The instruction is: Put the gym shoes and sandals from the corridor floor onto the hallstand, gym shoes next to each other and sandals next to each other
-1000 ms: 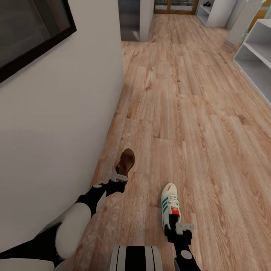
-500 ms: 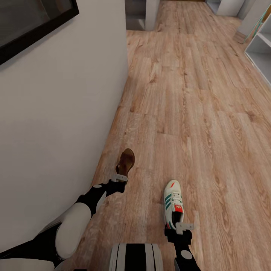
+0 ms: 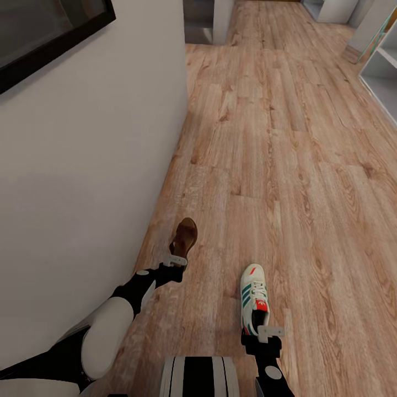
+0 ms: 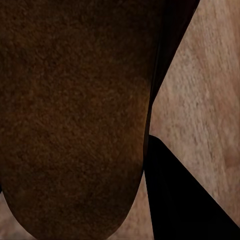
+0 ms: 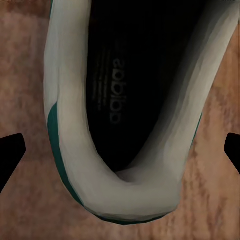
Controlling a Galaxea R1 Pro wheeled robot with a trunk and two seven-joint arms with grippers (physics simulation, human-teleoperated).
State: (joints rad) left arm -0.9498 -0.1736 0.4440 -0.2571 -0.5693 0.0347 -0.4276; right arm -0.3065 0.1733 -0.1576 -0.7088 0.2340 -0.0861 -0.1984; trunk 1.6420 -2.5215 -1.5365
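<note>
My left gripper (image 3: pixel 177 259) is shut on the heel end of a brown sandal (image 3: pixel 185 236), which hangs just above the corridor floor (image 3: pixel 286 165) beside the wall. Its brown sole (image 4: pixel 70 115) sits close against the left wrist camera. A white gym shoe (image 3: pixel 253 295) with green stripes and red patches lies on the planks, toe pointing away. My right gripper (image 3: pixel 268 332) is open at its heel (image 5: pixel 125 200). The dark fingertips (image 5: pixel 10 160) stand apart on either side, with floor showing between them and the shoe. The other shoe and sandal are out of view.
A white wall (image 3: pixel 82 165) with a dark framed panel (image 3: pixel 49 33) runs close along my left arm. Pale shelving (image 3: pixel 381 71) stands at the far right edge. The wood floor stretches ahead towards more white units (image 3: pixel 336 10).
The camera dipped slightly between the oldest frame and half a second ago, shifting the whole picture. Since then both arms, the sandal and the shoe have stayed put.
</note>
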